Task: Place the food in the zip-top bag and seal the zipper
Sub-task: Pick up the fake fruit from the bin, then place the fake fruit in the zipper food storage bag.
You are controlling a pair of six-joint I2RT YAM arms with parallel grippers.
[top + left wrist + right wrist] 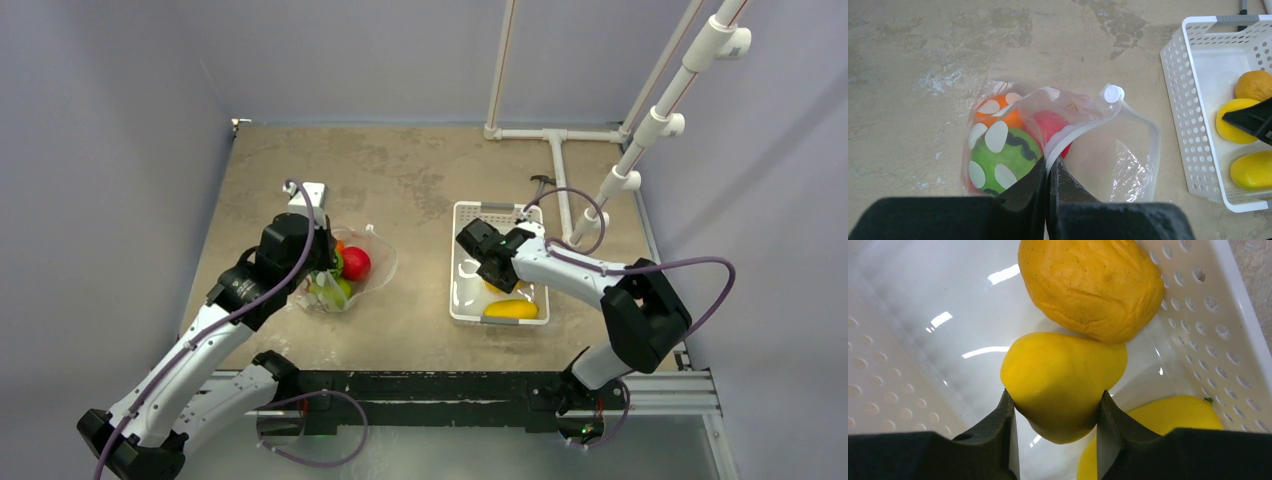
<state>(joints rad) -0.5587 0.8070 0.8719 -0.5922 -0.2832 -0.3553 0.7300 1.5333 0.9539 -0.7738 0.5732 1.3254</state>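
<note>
The clear zip-top bag (1130, 170) lies on the table with its mouth open toward the basket. Inside it are a dark-striped green fruit (1008, 152), an orange one (1004, 118) and a red one (1050, 125). My left gripper (1050, 162) is shut on the zipper (1083, 127) at the near edge of the mouth; a white slider (1113, 93) sits at its far end. In the white basket (1243, 305) my right gripper (1055, 396) is shut on a yellow pear-shaped fruit (1063, 367), a finger touching each side.
Two more fruits lie in the basket: an orange one (1093, 282) just beyond the held one, and a yellow one (1173, 415) on its near side. The basket (462, 312) stands right of the bag (372, 262). A white pipe frame (555, 135) stands at the back right.
</note>
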